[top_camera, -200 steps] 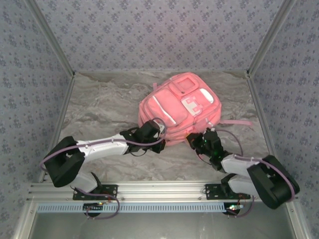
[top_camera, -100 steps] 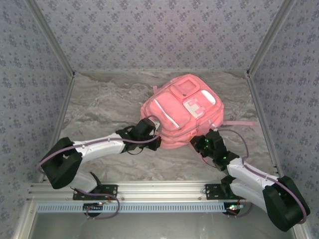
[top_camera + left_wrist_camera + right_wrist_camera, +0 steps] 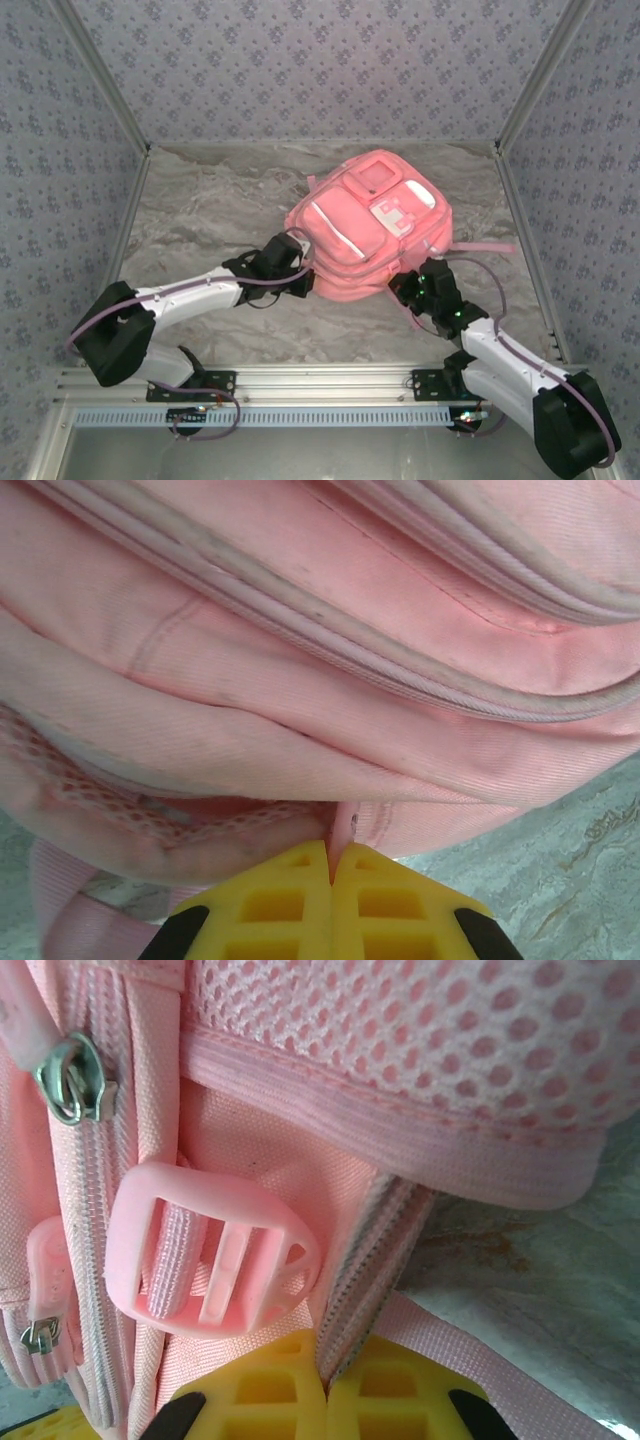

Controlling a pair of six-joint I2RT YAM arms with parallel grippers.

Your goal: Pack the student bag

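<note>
The pink student bag (image 3: 372,228) lies front side up on the marble table, a little right of centre. My left gripper (image 3: 308,281) is at the bag's near left edge. In the left wrist view, the left gripper (image 3: 331,856) is shut on a thin fold of the bag's pink fabric (image 3: 300,640). My right gripper (image 3: 404,290) is at the bag's near right edge. In the right wrist view, the right gripper (image 3: 327,1376) is shut on a zipper-edged strip of the bag (image 3: 260,1140), beside a pink plastic buckle (image 3: 205,1255).
A pink strap (image 3: 482,246) trails right from the bag toward the right wall rail (image 3: 525,240). Patterned walls enclose the table on three sides. The metal base rail (image 3: 320,382) runs along the near edge. Bare marble (image 3: 200,210) lies left of the bag.
The bag has shifted slightly right and turned. The left wrist drew left; the right arm stretched out. Both grippers have stayed shut on the bag's near edge.
</note>
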